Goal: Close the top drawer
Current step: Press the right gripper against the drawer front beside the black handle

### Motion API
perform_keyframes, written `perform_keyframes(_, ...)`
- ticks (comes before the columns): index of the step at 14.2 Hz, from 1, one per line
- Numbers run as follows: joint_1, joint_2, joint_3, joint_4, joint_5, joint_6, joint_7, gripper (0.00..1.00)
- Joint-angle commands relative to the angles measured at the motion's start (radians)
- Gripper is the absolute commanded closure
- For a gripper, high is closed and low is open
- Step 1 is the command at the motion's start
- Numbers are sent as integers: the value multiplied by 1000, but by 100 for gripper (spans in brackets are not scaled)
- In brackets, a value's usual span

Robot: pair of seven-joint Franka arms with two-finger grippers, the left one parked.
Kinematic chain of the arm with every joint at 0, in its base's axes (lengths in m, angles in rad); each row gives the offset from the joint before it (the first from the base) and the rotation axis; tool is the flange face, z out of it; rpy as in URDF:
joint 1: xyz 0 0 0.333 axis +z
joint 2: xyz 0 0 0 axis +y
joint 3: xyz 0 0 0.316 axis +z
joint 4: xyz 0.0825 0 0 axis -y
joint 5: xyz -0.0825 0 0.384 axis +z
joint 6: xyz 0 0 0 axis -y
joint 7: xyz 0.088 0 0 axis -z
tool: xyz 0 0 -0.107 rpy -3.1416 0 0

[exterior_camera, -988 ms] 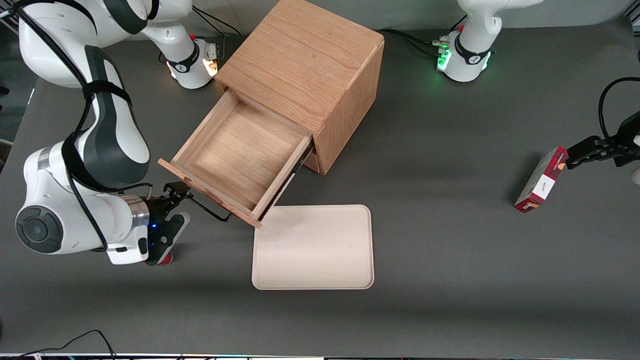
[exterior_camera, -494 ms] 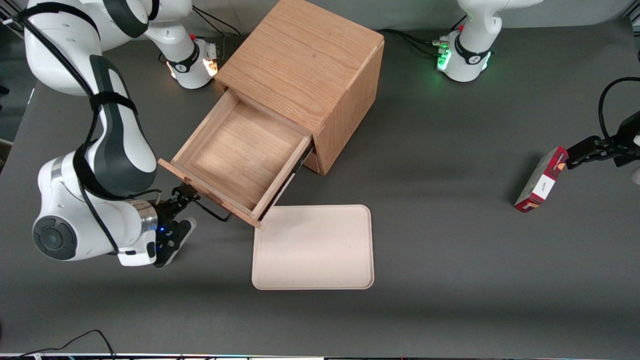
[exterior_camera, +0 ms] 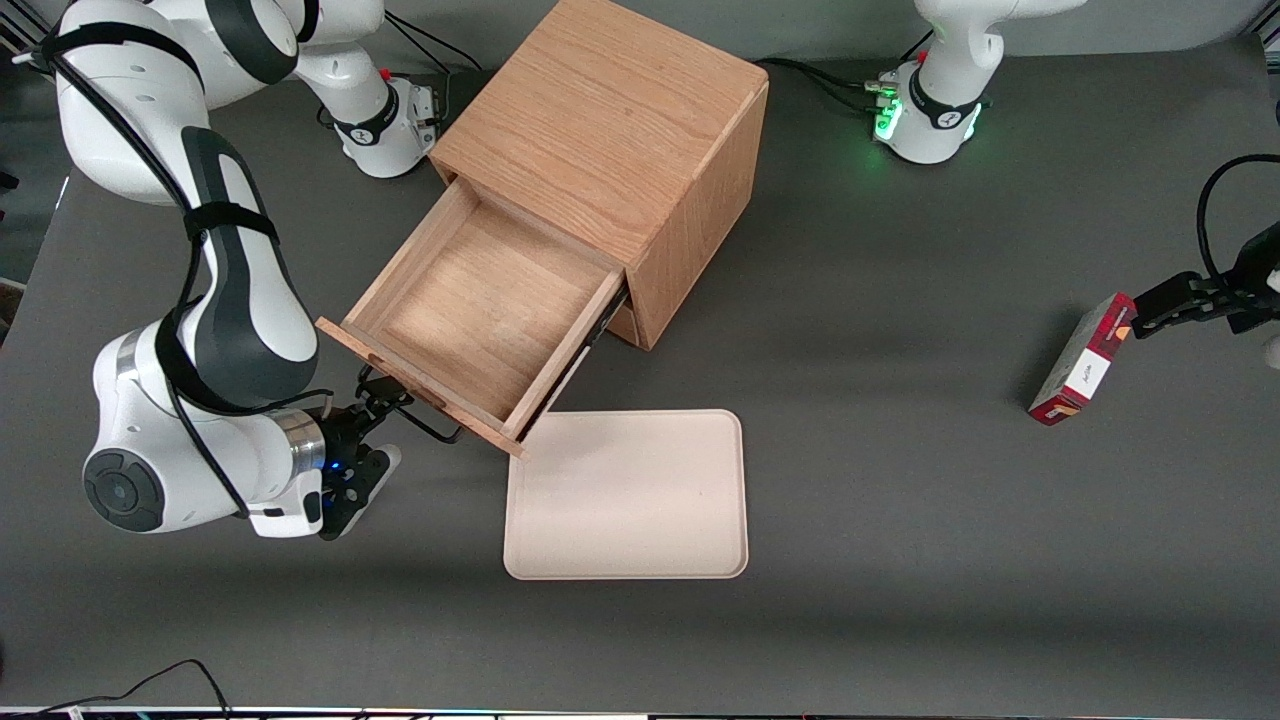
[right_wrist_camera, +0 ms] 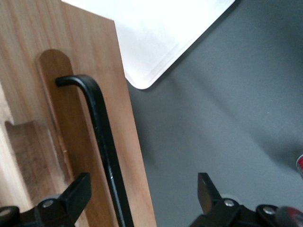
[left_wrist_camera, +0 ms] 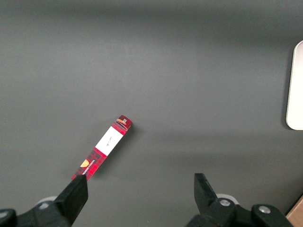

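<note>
The top drawer [exterior_camera: 480,310] of the light oak cabinet [exterior_camera: 610,130] stands pulled far out, and its inside is empty. Its thin black bar handle [exterior_camera: 420,422] runs along the drawer front [exterior_camera: 415,385]. My gripper [exterior_camera: 385,425] is open at the working arm's end of that handle, close in front of the drawer front. In the right wrist view the handle [right_wrist_camera: 102,137] and the drawer front [right_wrist_camera: 80,104] lie between the open fingertips [right_wrist_camera: 80,188], and the gripper [right_wrist_camera: 144,189] holds nothing. The lower drawer is hidden under the top one.
A beige tray [exterior_camera: 627,494] lies on the grey table just in front of the drawer's corner, nearer the front camera; it also shows in the right wrist view [right_wrist_camera: 156,33]. A red box [exterior_camera: 1082,360] stands toward the parked arm's end.
My gripper has moved in toward the drawer front and along the handle, with the arm's wrist shifting the same way. The drawer has not moved.
</note>
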Motion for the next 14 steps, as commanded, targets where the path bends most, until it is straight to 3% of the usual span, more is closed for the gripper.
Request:
perform_keyframes(1, -5, -9, -2, -46, 25, 38, 18, 0)
perform_keyframes(5, -13, -9, -2, -63, 26, 50, 19, 0)
perform_keyframes(10, -24, -27, -3, -110, 95, 52, 31, 0)
perform_keyframes(14, -22, -72, -3, -169, 113, 64, 90, 0)
